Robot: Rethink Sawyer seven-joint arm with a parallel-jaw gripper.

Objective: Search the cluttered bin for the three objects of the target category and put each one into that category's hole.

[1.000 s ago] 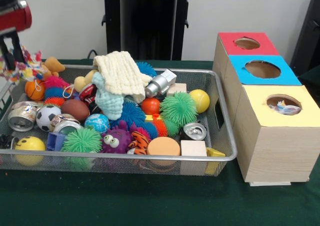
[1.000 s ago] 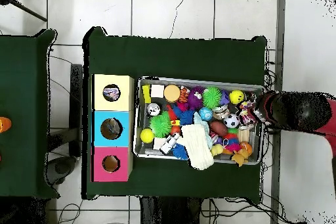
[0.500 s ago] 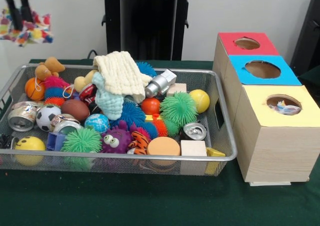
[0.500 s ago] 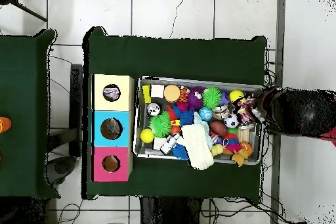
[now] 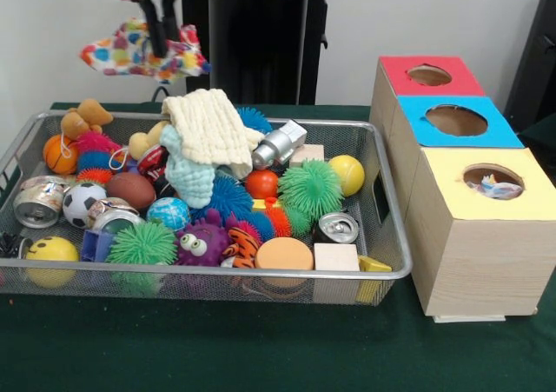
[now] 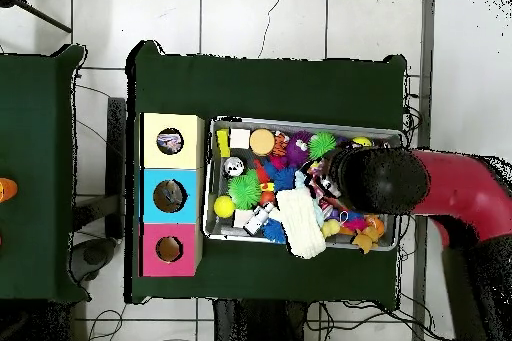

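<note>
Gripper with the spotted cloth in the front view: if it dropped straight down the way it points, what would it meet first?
Probably the clutter at the wire mesh bin's back left. The gripper, shut on the multicoloured spotted cloth, hangs above it; depth is unclear.

The light is bright and even in both views, and it seems to come from above. Shadows are soft. A faint shadow lies on the green table [image 5: 261,348] just below the front rim of the wire bin [image 5: 217,271], far under the tool [image 5: 160,27]. Small white glare spots sit on the metal cans [image 5: 337,228] and the yellow ball [image 5: 347,174], right of and below the tool. The front view is slightly soft but readable. In the overhead view the small toys near the tool [image 6: 322,174] are hard to tell apart.
</note>
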